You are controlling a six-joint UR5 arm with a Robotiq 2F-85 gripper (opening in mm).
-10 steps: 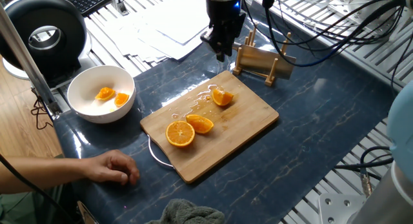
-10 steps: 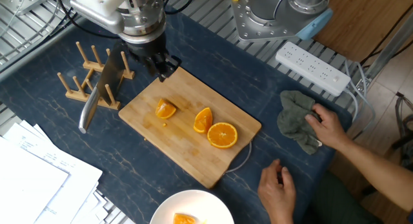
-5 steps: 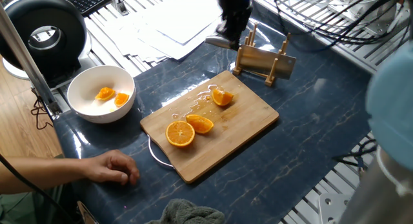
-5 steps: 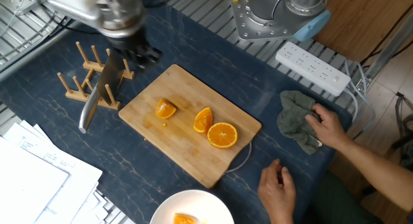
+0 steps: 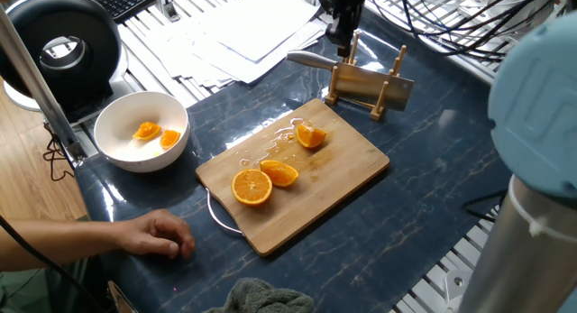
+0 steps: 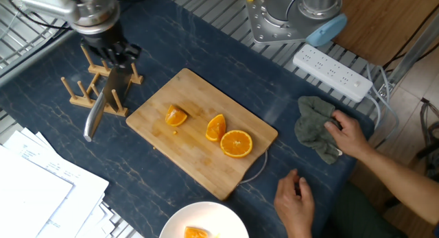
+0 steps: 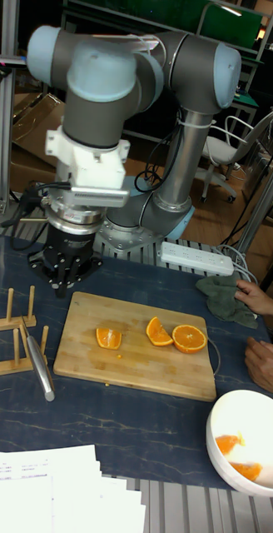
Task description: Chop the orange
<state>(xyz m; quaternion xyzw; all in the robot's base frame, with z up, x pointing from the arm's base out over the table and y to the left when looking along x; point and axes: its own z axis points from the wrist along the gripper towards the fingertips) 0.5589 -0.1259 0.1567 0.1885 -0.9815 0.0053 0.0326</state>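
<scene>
Three orange pieces lie on the wooden cutting board (image 5: 334,182): a half, cut face up (image 5: 252,187) (image 6: 236,143) (image 7: 189,338), a wedge beside it (image 5: 280,172) (image 6: 217,127), and another wedge further along (image 5: 311,134) (image 6: 176,116) (image 7: 109,336). A knife (image 6: 101,104) (image 5: 311,59) (image 7: 38,363) rests across the wooden rack (image 5: 371,84) (image 6: 92,84). My gripper (image 5: 345,44) (image 6: 115,57) (image 7: 63,287) hovers just over the rack and the knife's upper end. It is closed, with nothing held.
A white bowl (image 5: 126,151) (image 7: 228,466) holds orange pieces. A person's hands (image 6: 350,135) (image 6: 295,197) rest near a grey cloth (image 6: 314,128) at the table's edge. A power strip (image 6: 333,68) and paper sheets (image 6: 34,190) lie around.
My gripper has moved from the corner of the cutting board over to the knife rack. The orange pieces, knife and hands have not shifted.
</scene>
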